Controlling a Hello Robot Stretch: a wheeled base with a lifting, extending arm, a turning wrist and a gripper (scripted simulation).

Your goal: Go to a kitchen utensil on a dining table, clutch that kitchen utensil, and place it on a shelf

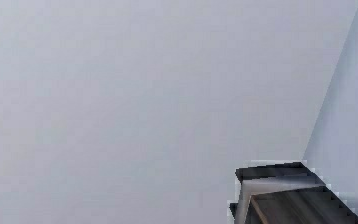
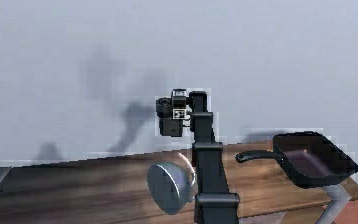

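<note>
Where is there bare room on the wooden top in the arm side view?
Bare: the long left stretch of the wooden top, up to the round metal thing; also a short patch between the arm and the black pan. Crowded: the right end, under the pan.

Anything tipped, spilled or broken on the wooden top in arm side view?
One oddity: the round silvery thing beside the arm seems to lie on its side on the wooden top, its round face toward the camera. The black square pan sits flat. No spill shows.
</note>
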